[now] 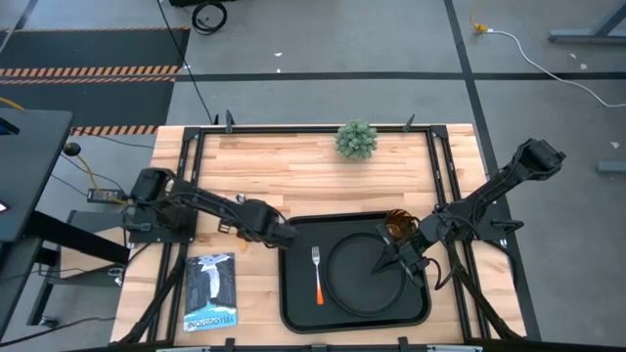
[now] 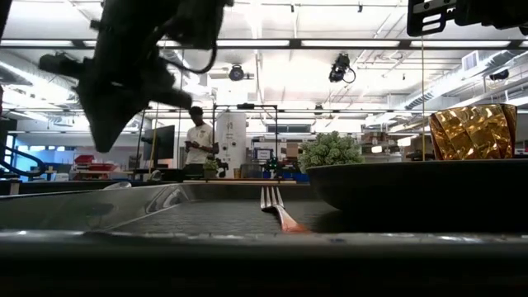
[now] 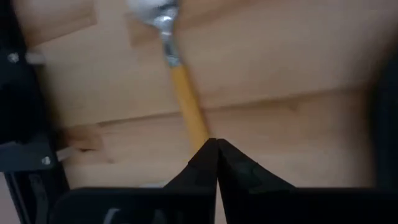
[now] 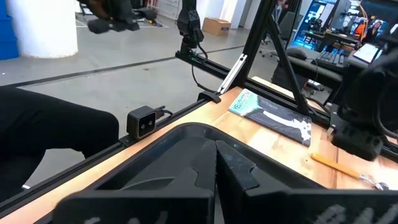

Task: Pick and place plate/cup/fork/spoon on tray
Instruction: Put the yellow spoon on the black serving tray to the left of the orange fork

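The black tray (image 1: pixel 293 313) lies at the table's near middle. On it are the round black plate (image 1: pixel 352 286), the fork (image 1: pixel 317 274) to the plate's left, and the amber cup (image 1: pixel 398 223) upright at the tray's far right corner. The spoon (image 3: pixel 183 93) lies on the wood left of the tray, and also shows in the right wrist view (image 4: pixel 339 167). My left gripper (image 3: pixel 216 149) is shut and hovers over the spoon's handle; in the low view (image 2: pixel 103 140) it is empty and above table level. My right gripper (image 1: pixel 383 264) is shut, raised over the plate's right part.
A small green potted plant (image 1: pixel 356 139) stands at the table's far edge. A booklet (image 1: pixel 210 291) lies near the left front corner. A small camera block (image 4: pixel 143 121) sits at the near edge. A person (image 2: pixel 198 136) stands far off in the room.
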You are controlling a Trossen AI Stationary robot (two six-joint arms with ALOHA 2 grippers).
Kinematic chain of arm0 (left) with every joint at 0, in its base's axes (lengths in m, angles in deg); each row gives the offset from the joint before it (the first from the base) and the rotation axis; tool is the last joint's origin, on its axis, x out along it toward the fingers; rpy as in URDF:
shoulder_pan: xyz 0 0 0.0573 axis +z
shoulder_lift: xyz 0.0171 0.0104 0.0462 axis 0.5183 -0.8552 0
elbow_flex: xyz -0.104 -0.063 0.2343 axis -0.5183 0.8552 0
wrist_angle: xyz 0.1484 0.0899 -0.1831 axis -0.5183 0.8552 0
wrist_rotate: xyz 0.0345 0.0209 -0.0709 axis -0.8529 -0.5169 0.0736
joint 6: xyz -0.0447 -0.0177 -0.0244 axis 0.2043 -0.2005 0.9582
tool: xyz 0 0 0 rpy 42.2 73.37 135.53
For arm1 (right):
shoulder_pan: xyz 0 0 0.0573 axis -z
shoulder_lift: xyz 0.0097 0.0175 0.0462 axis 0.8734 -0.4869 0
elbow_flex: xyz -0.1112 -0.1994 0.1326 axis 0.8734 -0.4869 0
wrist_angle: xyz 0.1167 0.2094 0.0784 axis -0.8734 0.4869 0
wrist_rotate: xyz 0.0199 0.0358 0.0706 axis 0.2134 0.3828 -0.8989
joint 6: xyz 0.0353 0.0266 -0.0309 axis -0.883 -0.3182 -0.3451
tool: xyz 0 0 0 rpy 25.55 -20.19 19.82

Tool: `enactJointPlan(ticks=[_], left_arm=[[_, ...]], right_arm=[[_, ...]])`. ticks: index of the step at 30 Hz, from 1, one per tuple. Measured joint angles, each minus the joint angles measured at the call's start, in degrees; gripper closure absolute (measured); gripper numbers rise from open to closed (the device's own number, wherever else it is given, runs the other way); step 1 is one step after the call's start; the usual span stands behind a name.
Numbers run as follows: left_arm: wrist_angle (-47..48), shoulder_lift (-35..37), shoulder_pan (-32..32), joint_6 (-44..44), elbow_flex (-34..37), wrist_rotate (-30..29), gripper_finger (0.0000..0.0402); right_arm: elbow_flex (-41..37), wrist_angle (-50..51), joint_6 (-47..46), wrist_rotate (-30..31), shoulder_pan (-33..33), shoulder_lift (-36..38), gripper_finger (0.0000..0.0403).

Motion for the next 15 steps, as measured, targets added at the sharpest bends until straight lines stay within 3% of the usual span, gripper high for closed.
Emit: enactJointPlan(ticks=[5,15], left_arm=[[-5.16,2.94,2.58,2.43,7.79,0.11,0.0362],[-21.41,8.81,7.93,2.42,21.94,-0.47,0.0266]], right_arm=[[0.0,0.0,0.02,0.0,0.01,0.0,0.0392],[0.0,0.48,0.68,0.02,-0.01,0.0,0.0392]])
